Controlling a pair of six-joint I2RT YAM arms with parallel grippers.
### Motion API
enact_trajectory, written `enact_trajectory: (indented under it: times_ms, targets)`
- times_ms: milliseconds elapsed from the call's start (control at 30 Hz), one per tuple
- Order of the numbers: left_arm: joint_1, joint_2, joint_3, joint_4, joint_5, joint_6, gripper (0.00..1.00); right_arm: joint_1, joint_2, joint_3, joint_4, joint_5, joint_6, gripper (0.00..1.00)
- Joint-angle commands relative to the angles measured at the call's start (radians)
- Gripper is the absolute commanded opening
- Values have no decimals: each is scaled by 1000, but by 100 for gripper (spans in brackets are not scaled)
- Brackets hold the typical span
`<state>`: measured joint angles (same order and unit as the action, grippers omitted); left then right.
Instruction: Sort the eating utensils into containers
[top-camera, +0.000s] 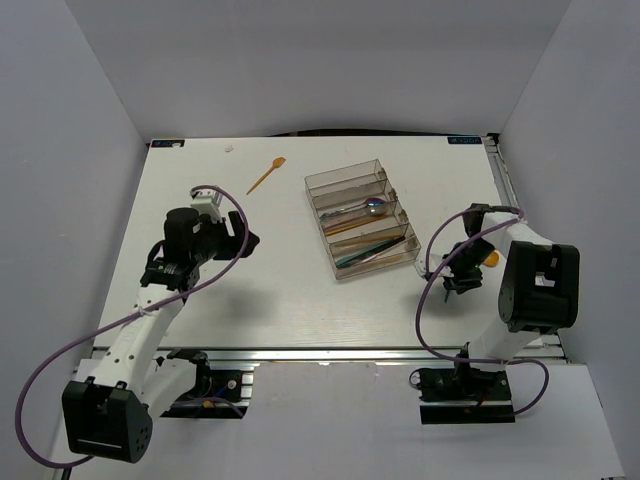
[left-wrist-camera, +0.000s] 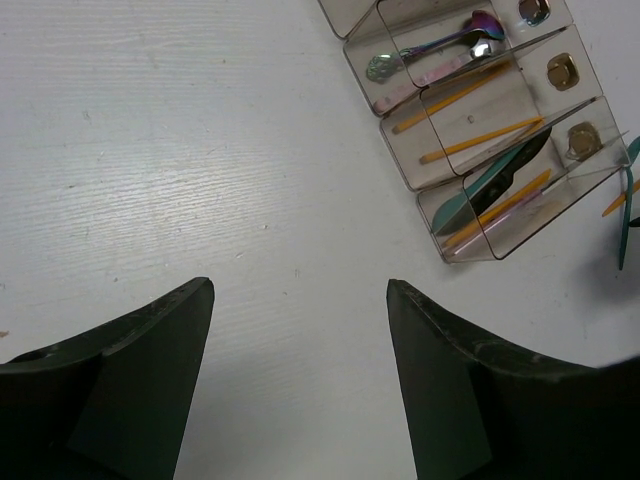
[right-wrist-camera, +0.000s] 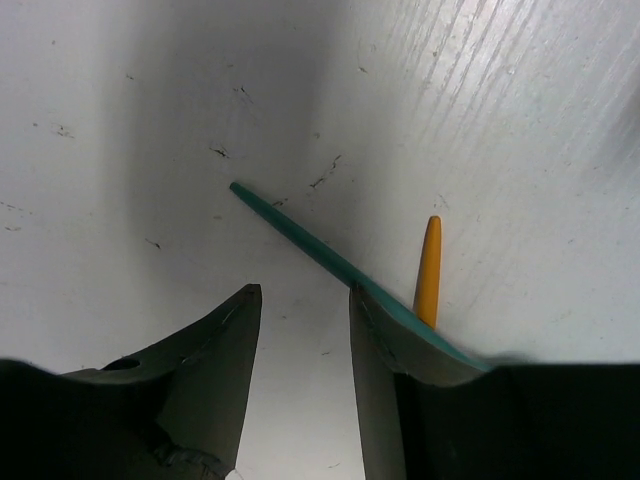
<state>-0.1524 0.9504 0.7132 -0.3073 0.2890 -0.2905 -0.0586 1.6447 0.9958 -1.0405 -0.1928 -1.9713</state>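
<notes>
Now, your right gripper (right-wrist-camera: 302, 292) holds its jaws apart. The teal utensil (right-wrist-camera: 300, 235) lies just ahead, slanting back past one finger; the orange utensil (right-wrist-camera: 429, 270) rests just beyond that finger. Your left gripper (left-wrist-camera: 298, 284) is spread wide, the tray (left-wrist-camera: 408, 165) ahead to its right.

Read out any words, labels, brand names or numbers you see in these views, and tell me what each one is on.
No text can be read in any view.
Left blue strip at the far left corner of the table: whatever it bears is too small to read.
Right blue strip at the far right corner: also too small to read.
Clear tray and the utensils in it: no lettering visible.
</notes>
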Motion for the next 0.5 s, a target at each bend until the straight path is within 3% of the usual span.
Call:
enact_trajectory:
  times_ms: [0,467]
  targets:
    - [7,11,0,20,7,-18,81,-3,17,41,-3,18,-434,48]
    - [7,10,-6,36,4,-78,81,-4,7,95,-75,-71,-515,48]
